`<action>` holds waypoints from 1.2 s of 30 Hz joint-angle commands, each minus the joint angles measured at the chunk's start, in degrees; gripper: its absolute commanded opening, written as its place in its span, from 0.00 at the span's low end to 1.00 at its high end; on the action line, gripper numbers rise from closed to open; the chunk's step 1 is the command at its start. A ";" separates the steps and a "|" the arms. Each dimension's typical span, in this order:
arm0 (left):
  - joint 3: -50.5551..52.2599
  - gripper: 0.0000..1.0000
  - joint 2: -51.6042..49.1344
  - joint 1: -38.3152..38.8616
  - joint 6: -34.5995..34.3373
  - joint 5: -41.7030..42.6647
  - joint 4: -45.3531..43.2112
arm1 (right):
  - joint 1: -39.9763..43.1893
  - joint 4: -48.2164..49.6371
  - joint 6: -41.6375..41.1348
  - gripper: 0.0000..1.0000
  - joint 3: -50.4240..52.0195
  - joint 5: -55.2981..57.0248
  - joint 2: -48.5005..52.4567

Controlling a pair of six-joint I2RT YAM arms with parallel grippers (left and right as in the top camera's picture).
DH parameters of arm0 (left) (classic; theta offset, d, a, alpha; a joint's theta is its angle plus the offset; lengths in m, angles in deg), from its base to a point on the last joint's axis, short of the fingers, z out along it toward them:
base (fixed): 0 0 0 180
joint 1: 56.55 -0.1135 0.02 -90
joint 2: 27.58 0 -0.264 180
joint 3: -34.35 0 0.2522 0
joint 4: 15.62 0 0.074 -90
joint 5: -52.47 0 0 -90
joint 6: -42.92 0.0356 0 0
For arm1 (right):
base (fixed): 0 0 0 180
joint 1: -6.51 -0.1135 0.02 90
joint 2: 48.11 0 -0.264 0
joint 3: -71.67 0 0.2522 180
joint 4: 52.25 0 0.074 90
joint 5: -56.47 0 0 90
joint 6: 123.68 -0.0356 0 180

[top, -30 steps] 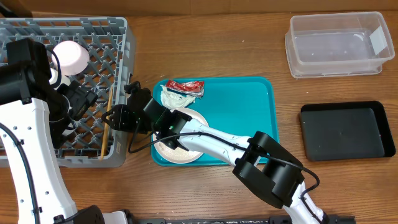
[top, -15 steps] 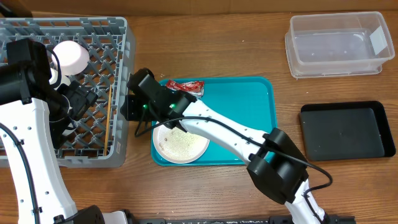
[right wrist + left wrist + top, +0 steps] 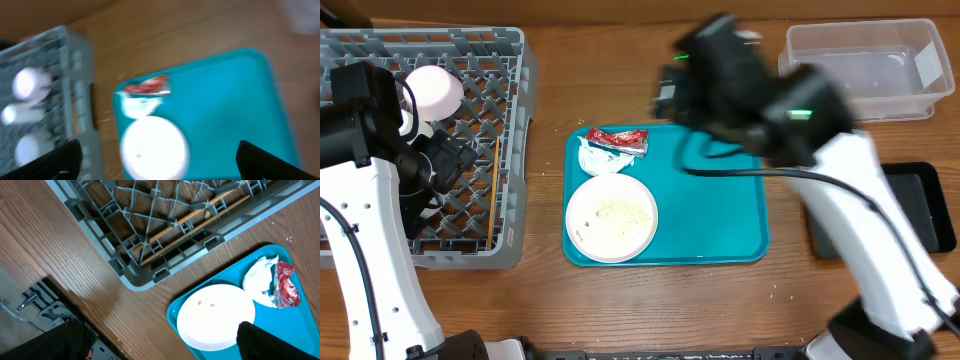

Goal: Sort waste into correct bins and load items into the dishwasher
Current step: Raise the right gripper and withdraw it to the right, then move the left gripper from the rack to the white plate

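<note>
Seeing my right gripper (image 3: 160, 161) spread wide, empty, above the tray (image 3: 230, 100), plate (image 3: 155, 147) and red packet (image 3: 147, 86); left gripper (image 3: 165, 342) equally wide beside the rack (image 3: 131, 280).

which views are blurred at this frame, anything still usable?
Overhead: only the right arm is motion-smeared; teal tray, plate and dish rack are sharp. Right wrist: whole frame soft, red packet just a smudge. Left wrist: crisp, chopsticks in the rack and specks on the plate readable.
</note>
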 commanded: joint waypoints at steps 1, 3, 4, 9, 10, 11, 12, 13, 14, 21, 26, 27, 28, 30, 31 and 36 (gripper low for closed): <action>-1.07 1.00 0.11 -0.20 -0.74 0.04 0.13 | 6.16 -6.16 0.28 1.00 -0.63 5.51 -3.65; -1.07 1.00 0.11 -0.20 -0.74 0.04 0.13 | 10.56 -9.73 1.14 1.00 -0.44 7.87 -4.76; -1.07 1.00 0.11 -0.20 -0.74 0.04 0.13 | 12.68 -9.73 3.37 1.00 -0.39 8.13 -5.07; -1.07 1.00 0.11 -0.20 -0.74 0.04 0.13 | 20.96 -9.66 7.08 1.00 -0.39 8.11 -4.85; -1.07 1.00 0.11 -0.20 -0.74 0.04 0.13 | 21.84 -9.66 7.08 1.00 -0.39 8.11 -4.85; -1.07 1.00 0.11 -0.20 -0.74 0.04 0.13 | 22.45 -9.66 7.08 1.00 -0.39 8.11 -4.85; -1.07 1.00 0.11 -0.20 -0.74 0.04 0.13 | 22.99 -9.66 7.08 1.00 -0.39 8.09 -4.85; -1.07 1.00 0.11 -0.20 -0.74 0.04 0.13 | 23.28 -9.66 7.10 0.99 -0.39 8.11 -4.85; -1.07 1.00 0.11 -0.20 -0.74 0.04 0.13 | 23.43 -9.66 7.08 1.00 -0.39 8.09 -4.85; -1.07 1.00 0.11 -0.20 -0.74 0.04 0.13 | 23.50 -9.66 7.08 1.00 -0.39 8.09 -4.85; -1.07 1.00 0.11 -0.20 -0.74 0.04 0.13 | 23.50 -9.66 7.08 0.99 -0.39 8.09 -4.85; -1.07 1.00 0.11 -0.20 -0.74 0.04 0.13 | 23.50 -9.66 7.08 1.00 -0.39 8.09 -4.85; -1.07 1.00 0.11 -0.20 -0.74 0.04 0.13 | 23.50 -9.66 7.08 1.00 -0.39 8.09 -4.85; -1.07 1.00 0.11 -0.20 -0.74 0.02 0.13 | 23.50 -9.66 7.10 1.00 -0.39 8.09 -4.85; -1.07 1.00 0.11 -0.20 -0.74 0.02 0.13 | 23.50 -9.66 7.08 1.00 -0.39 8.09 -4.85; -1.07 1.00 0.11 -0.20 -0.72 0.04 0.13 | 23.50 -9.14 6.62 1.00 -0.39 6.36 -4.85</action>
